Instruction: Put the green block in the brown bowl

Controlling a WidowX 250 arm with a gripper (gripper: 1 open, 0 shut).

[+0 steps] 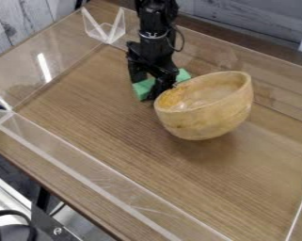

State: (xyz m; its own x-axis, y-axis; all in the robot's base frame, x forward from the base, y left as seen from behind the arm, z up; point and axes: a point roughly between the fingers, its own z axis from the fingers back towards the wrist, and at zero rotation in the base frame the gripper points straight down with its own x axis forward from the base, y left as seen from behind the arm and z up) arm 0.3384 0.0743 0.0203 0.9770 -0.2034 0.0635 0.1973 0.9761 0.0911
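Taking the brown bowl (205, 105) as the landmark: nearest the camera, below the bowl in the picture, runs a clear plastic wall (65, 168) that fences the near edge of the wooden table (90, 122). Its top edge crosses from the left side down toward the bottom middle. Between that wall and the bowl lies a broad stretch of brown wood-grain surface.

The bowl itself sits right of centre. It is a round, thick-walled, light tan wooden bowl, and it is not sitting flat: its right side is lifted and its opening tips up and toward the left, so the pale inside faces the arm while the rounded outside shows toward the camera.

Just to the left of the bowl's lowered rim, and a little farther back, is the green block (146, 88). Only part of it shows, as a bright green patch low on the table, pressed close against the bowl's left edge; whether it truly touches the rim cannot be told.

Directly over the block stands the gripper (154, 81), black and pointing straight down. Its fingers are spread wide and straddle the block, one on either side, with the right finger right beside the bowl's rim. The fingers do not look closed onto the block.

Farther back, beyond the bowl, the black arm (153, 24) rises out of the top of the picture, and behind it runs the far plastic wall (105, 26).
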